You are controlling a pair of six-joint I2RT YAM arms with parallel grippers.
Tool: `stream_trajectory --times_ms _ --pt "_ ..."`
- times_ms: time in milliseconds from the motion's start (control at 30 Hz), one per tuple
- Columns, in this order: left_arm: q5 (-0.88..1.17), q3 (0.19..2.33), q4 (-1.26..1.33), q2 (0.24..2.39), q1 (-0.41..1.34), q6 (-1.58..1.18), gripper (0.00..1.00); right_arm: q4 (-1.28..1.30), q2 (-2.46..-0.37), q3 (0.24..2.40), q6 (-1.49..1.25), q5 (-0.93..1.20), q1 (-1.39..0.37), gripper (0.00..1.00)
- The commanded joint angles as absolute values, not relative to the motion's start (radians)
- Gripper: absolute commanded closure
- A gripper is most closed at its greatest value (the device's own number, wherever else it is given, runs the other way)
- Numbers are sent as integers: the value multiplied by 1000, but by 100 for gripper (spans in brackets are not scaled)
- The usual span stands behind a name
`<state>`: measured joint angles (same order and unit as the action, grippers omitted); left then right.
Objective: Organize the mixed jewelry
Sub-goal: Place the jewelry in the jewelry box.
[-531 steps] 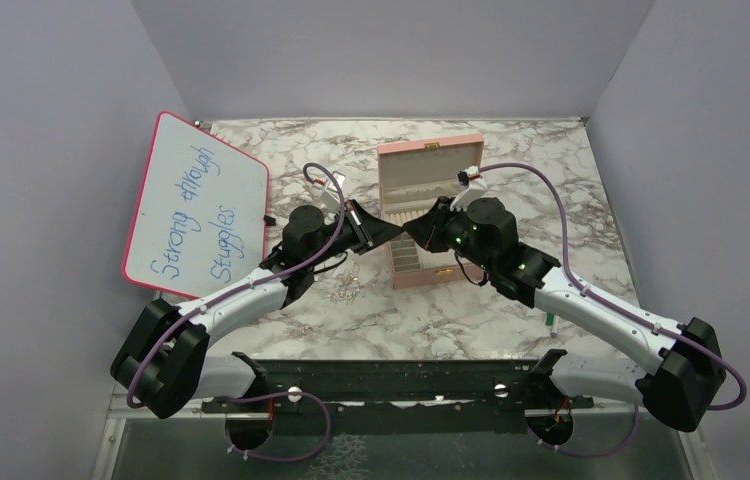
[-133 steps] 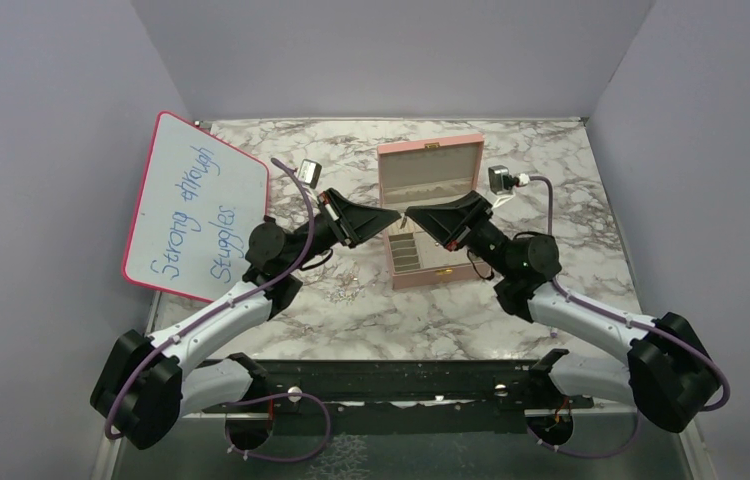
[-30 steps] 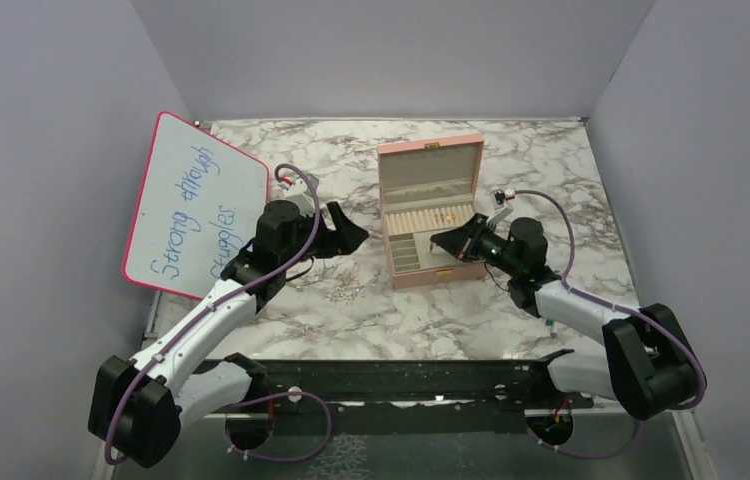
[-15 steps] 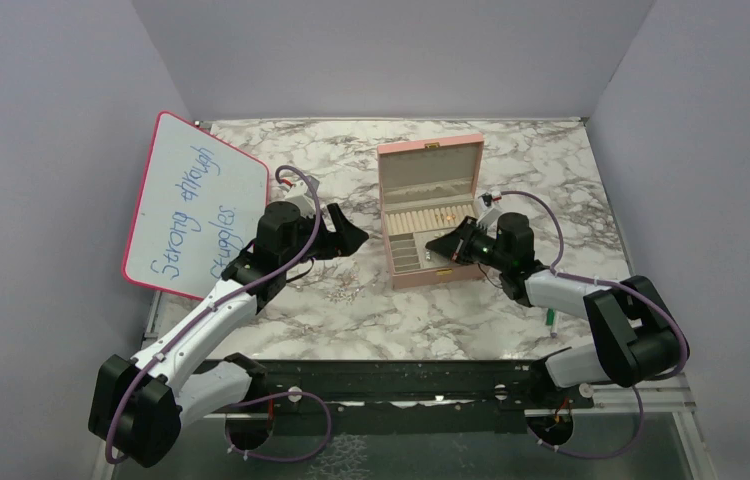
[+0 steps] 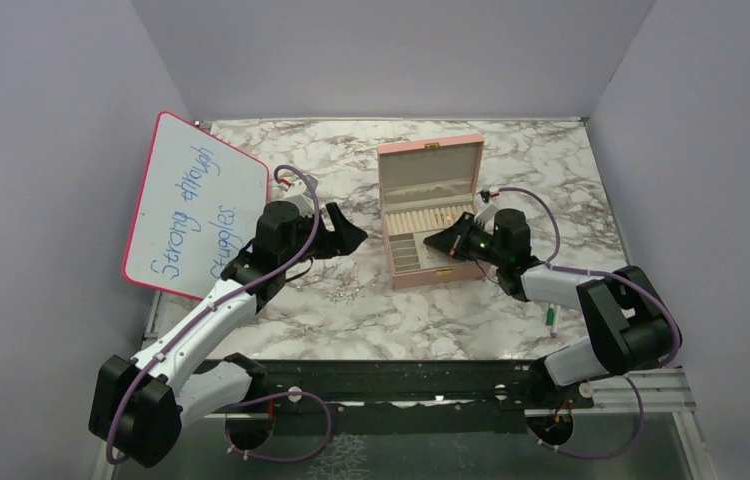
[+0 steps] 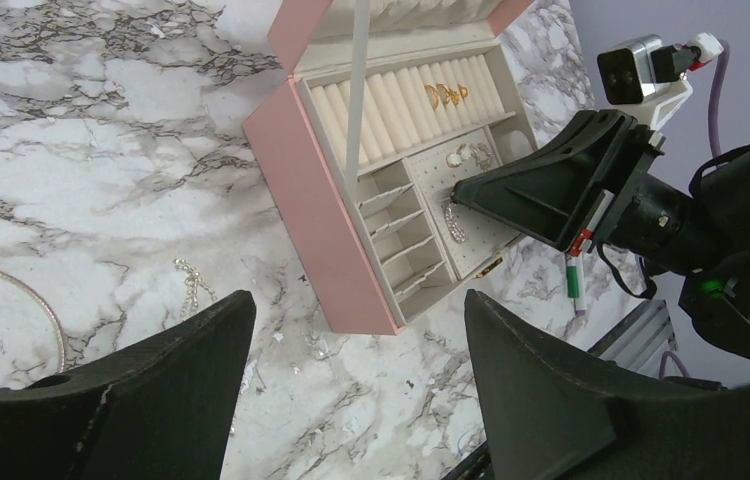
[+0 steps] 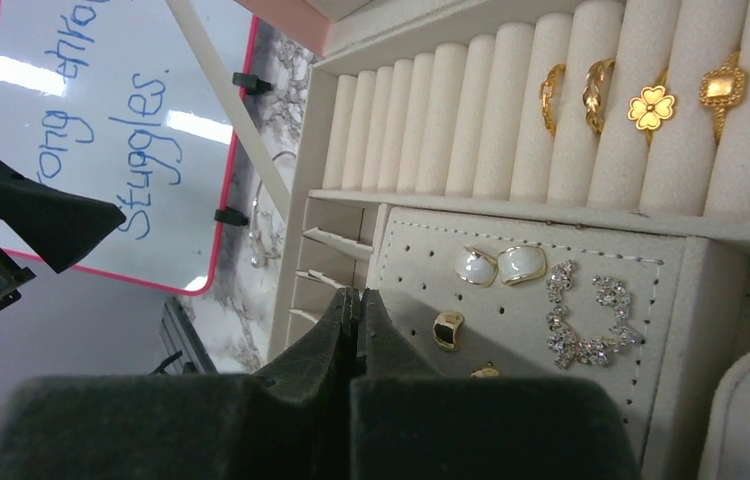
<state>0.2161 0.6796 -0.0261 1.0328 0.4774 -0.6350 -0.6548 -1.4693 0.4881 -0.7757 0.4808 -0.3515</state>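
Note:
The pink box stands open mid-table. Gold rings sit in its cream rolls, and white earrings, crystal earrings and a small gold earring lie on its dotted pad. My right gripper is shut with a crystal earring hanging from its fingers, its tip low over that pad. My left gripper hangs open above the table left of the box. Loose jewelry lies there: a thin silver hoop and a short chain.
A whiteboard with blue writing leans at the left wall. A green-and-white marker pen lies on the marble by the right arm. The box's raised lid stands behind the compartments.
The right arm has drawn its elbow in and lowered the shut gripper over the box. The left arm has moved left and down and opened its gripper.

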Motion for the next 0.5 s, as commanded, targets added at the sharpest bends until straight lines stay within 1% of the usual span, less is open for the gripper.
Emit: stream_trajectory --times_ms 0,467 --pt "215 681 -3 1038 469 -629 22 -731 -1480 507 -799 433 -347 99" --pt "227 681 -4 1044 462 -630 22 -765 -1515 523 -801 411 -347 99"
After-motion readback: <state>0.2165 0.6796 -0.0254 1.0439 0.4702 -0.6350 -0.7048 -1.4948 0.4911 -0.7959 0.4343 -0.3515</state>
